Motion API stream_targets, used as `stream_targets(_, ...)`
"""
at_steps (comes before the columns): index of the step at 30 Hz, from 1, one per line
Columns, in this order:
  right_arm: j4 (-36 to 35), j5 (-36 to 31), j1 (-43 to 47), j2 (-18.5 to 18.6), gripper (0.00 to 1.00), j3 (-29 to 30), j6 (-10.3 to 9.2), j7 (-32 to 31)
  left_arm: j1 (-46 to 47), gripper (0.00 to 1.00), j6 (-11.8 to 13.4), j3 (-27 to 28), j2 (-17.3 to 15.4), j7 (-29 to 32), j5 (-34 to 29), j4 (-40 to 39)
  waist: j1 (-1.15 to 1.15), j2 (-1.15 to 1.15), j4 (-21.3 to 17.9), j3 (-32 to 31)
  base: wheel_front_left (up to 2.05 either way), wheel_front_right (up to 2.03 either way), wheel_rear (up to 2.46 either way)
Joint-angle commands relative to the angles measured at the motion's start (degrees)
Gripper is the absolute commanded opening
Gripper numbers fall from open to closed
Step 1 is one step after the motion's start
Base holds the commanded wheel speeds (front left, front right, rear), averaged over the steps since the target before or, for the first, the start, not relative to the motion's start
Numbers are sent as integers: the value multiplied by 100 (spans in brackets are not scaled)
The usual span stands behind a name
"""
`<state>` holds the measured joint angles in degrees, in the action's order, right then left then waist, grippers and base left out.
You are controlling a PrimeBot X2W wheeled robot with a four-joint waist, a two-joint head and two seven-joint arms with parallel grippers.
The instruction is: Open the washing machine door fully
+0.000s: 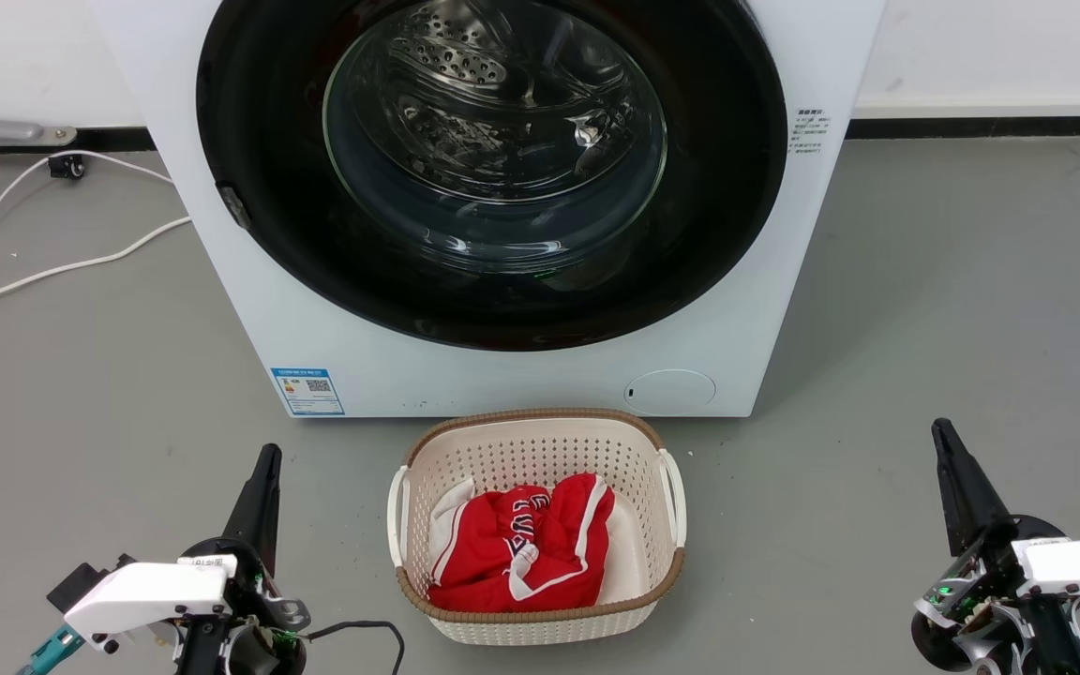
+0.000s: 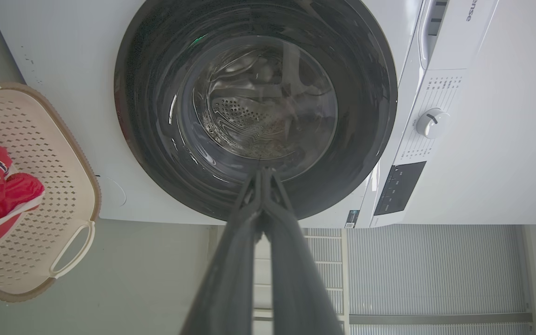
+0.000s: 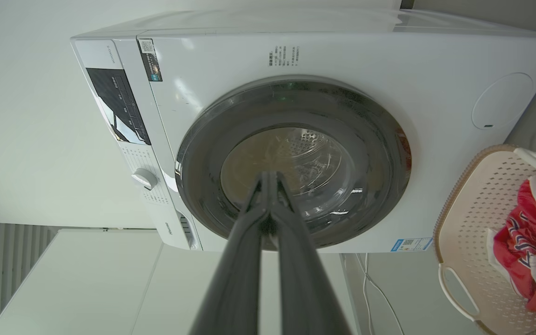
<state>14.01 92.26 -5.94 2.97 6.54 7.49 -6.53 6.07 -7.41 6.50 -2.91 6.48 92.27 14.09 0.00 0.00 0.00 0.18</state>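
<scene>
Black gloss, round: the door (image 1: 493, 169) is closed, flat against the front of the white washer (image 1: 249, 309), with its face turned straight toward you. It's a disc, so no long axis. Glass bowl at centre, steel drum visible through it. Small grey tab (image 1: 233, 206) on the rim at 8 o'clock.

Head view: the door fills 12 o'clock. From the door, the blue label (image 1: 307, 391) is at 7 o'clock and the round flap (image 1: 669, 391) at 5 o'clock. A cream basket (image 1: 540, 420) stands on the floor at 6 o'clock, just in front of the washer, with a red cloth (image 1: 521, 548) inside. A white cable (image 1: 52, 272) trails across the floor at 9 o'clock.

Your left gripper (image 1: 270, 452) is at 7 o'clock of the door and your right gripper (image 1: 939, 427) at 4 o'clock. Both are well apart from it, tips pointing up toward it. Jaws on each are pressed together, holding nothing. In each wrist view the joined tips line up on the door.
</scene>
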Motion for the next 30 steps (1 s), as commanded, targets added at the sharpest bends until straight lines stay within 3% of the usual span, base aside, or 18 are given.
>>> stream_targets(1, 6, -13, -90, -26, 0, -4, 0, 8, 52, 0, -27, 7, 6, 8, -16, -8, 0, 0, 0, 0, 0, 0, 0)
stream_targets(2, -1, 0, 0, 0, 100, 0, 0, 1, 1, 100, 0, -1, 0, -1, 0, -1, 0, 0, 0, 0, 0, 0, 0)
stream_targets(13, -210, -110, 158, -1, 100, -203, -1, 300, -32, 100, 3, -289, 5, -302, -1, -162, 0, 0, 6, 3, 0, 0, 0)
stream_targets(18, -378, -474, 195, -1, 100, -210, -1, 435, -29, 100, 2, -293, 5, -435, -218, -343, 0, 0, 14, 5, 0, 0, 0)
stream_targets(30, -1044, -2742, 283, -2, 100, -358, -1, 771, -27, 100, -1, -287, 3, -772, -1771, -952, 0, 0, 47, 18, 0, 0, 0)
